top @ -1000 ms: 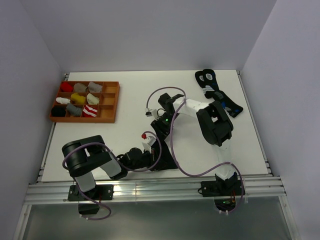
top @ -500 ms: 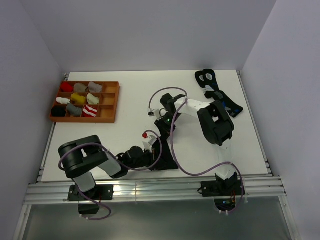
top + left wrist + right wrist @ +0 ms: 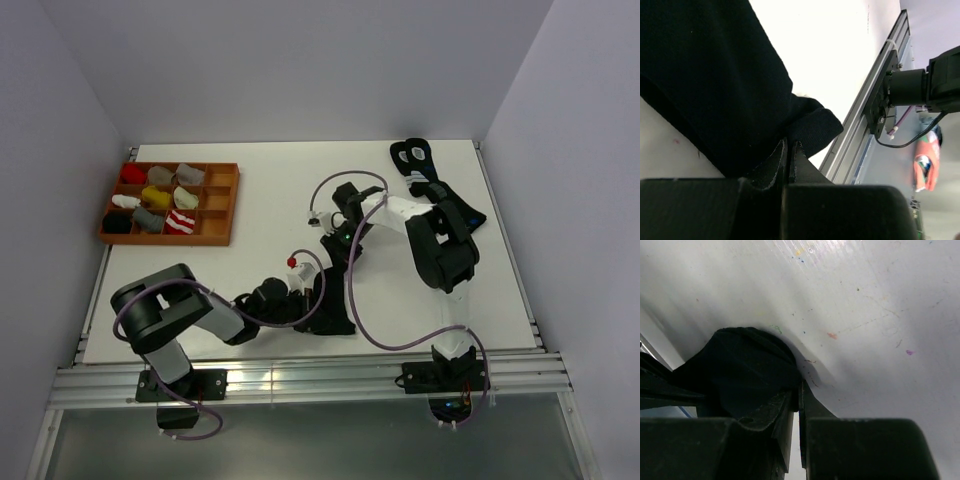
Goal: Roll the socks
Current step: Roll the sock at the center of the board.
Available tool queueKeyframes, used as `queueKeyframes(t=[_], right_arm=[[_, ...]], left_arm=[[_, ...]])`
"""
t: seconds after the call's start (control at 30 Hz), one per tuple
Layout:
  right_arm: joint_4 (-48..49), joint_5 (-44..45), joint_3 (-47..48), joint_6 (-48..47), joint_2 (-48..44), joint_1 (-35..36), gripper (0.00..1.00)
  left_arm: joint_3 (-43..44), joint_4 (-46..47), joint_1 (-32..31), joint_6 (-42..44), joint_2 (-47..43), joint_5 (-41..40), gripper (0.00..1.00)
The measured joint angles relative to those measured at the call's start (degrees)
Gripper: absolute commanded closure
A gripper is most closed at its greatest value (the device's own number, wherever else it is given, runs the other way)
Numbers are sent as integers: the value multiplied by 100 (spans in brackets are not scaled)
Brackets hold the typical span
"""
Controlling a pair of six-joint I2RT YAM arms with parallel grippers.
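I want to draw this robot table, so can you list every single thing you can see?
table: one, white, under everything
tray: one, orange-brown, far left of the table, split into compartments
striped sock bundle: one, red and white, near row of the tray
other sock bundles: eight, red, grey, yellow, white and black, one per tray compartment
patterned socks: two, it seems, dark with white rings and blue marks, far right corner of the table
black sock: one, black, middle of the table
cables: purple, looping off both arms
left gripper: one, black, shut on the black sock
right gripper: one, black, shut on the black sock
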Motion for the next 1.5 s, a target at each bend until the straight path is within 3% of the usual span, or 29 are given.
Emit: queueKeyframes(t=[0.23, 0.37, 0.47, 0.77, 1.1, 1.27, 1.5], right_arm=[[229, 271, -74, 9, -127, -4, 82], [595, 474, -310, 17, -393, -52, 61], [874, 647, -551, 15, -730, -166, 55], [1182, 599, -1123, -286, -2184, -627, 55], [1062, 127, -2758, -1906, -3801, -660, 47], [953, 26, -3462, -2586, -4717, -350, 44], [997, 66, -4079, -2999, -5615, 743, 36]], left_arm=[[313, 173, 400, -404, 555, 671, 100], [590, 149, 520, -588, 859, 970, 100], [761, 55, 544, -682, 986, 1093, 100], [1034, -422, 680, -726, 1084, 1414, 100], [1233, -616, 1021, -719, 1340, 2109, 100], [1394, -1023, 1128, -669, 1344, 2332, 100], [1687, -1707, 1189, -505, 1335, 2507, 100]])
